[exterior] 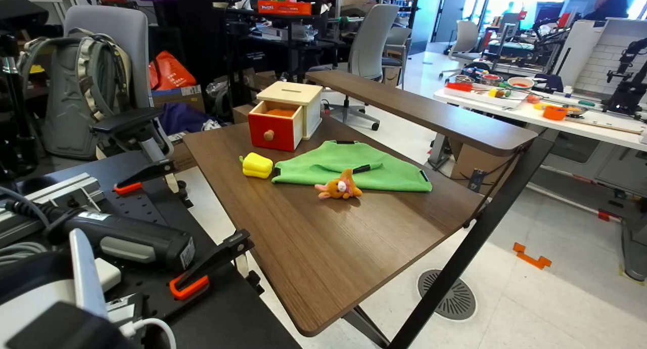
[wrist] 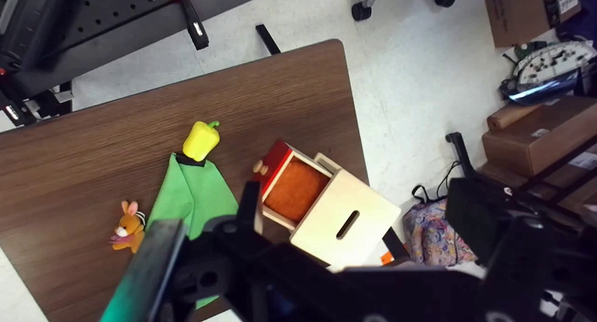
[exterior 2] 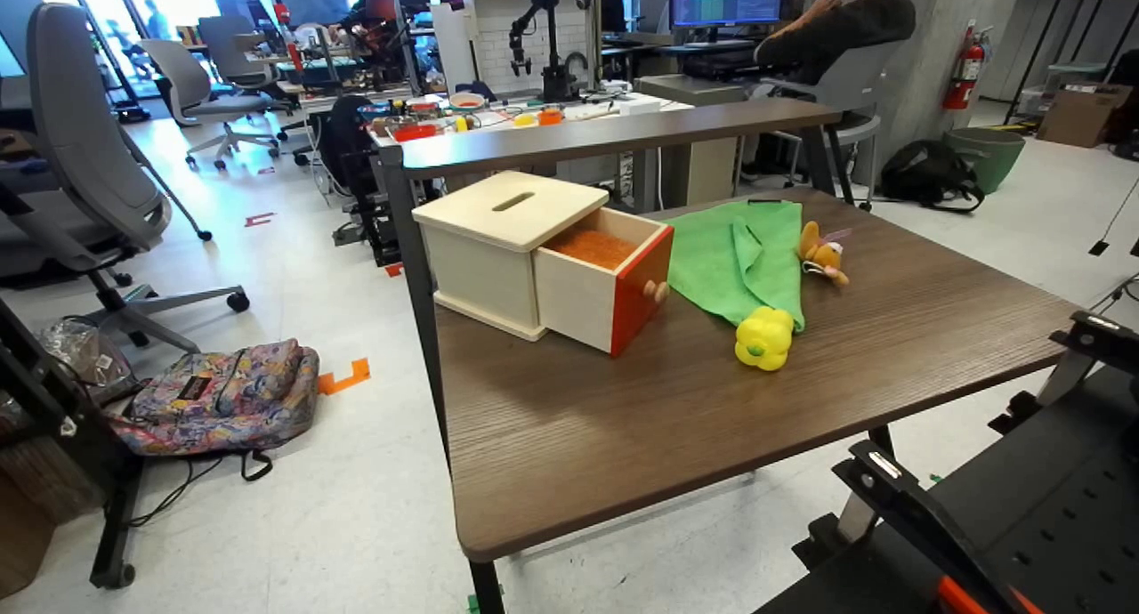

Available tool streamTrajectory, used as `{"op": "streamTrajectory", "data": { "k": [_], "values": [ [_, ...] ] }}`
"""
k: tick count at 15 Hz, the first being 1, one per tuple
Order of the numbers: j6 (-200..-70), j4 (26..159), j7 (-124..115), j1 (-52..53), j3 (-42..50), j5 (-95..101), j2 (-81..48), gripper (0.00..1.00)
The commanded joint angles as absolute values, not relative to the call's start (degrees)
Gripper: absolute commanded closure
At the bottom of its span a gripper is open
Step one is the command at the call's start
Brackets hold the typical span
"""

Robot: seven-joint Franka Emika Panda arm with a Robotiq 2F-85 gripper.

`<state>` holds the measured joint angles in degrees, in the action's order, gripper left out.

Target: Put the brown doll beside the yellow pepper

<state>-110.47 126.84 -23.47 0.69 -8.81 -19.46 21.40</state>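
The brown doll, a small orange-brown plush with pink ears, lies on the table at the green cloth's edge. It shows in both exterior views point(exterior: 338, 187) point(exterior 2: 822, 254) and in the wrist view point(wrist: 129, 228). The bright yellow pepper stands at a corner of the cloth, apart from the doll. It shows in both exterior views point(exterior: 257, 166) point(exterior 2: 763, 339) and in the wrist view point(wrist: 201, 141). My gripper point(wrist: 357, 191) is open and empty, its fingers wide apart, above the table on the box side. It is out of view in both exterior views.
The green cloth point(exterior: 313, 169) lies partly folded between doll and pepper. A wooden box point(exterior 2: 480, 267) with a red-fronted drawer point(exterior 2: 636, 294) pulled open stands near the pepper. A raised shelf point(exterior: 429, 111) runs along one table side. A black bench with clamps point(exterior: 217, 258) borders the opposite side.
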Motion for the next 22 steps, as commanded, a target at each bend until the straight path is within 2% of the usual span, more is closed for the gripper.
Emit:
{"op": "streamTrajectory", "data": {
  "k": [1,11,12,18,22],
  "values": [
    [-113.03,120.72,-26.37,-1.04,-6.64,-18.25,11.59,0.0],
    [-129.24,118.16,-27.93,-2.98,1.77,-18.91,-9.18,0.0],
    [-127.57,120.21,-25.84,-2.6,1.69,-19.43,-5.75,0.0],
    [-128.07,120.09,-25.79,-2.38,1.92,-19.43,-6.75,0.0],
    [-131.34,117.39,-30.29,-1.91,2.54,-15.37,-12.02,0.0]
  ]
}}
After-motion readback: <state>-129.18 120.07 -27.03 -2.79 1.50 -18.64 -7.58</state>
